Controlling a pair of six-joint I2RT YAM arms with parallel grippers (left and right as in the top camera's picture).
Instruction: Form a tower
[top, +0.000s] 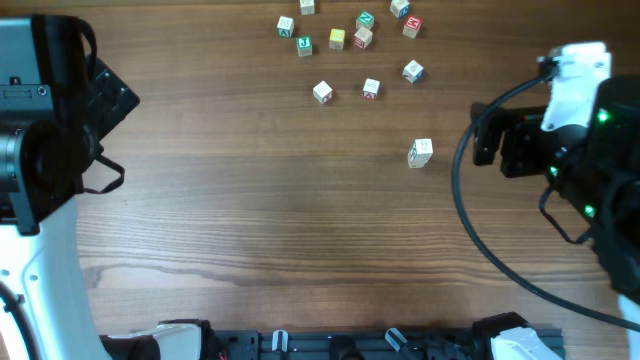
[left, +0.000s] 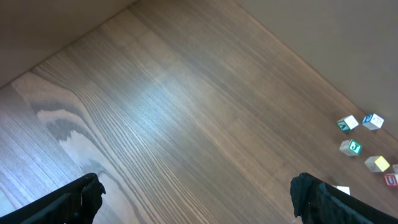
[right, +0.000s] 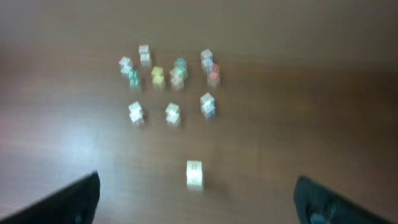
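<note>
The little tower (top: 420, 152) is standing on the brown worktop (top: 250, 220); the left pincer (left: 196, 186) and right pincer (right: 196, 190) are hanging spread, empty.

the whole right wrist view is blurred: the tower (right: 194, 174), at 6 o'clock of the scattered letter cubes (right: 172, 112), is a pale smear, and its cube count and marks cannot be told. overhead, an edge cube (top: 307, 6) at 12 o'clock is cut by the top border. in the left wrist view a red-marked cube (left: 391, 180) at 3 o'clock is cut off, and a white cube (left: 342, 190) is half hidden behind a finger (left: 317, 199) of the left gripper (left: 198, 186).
</note>
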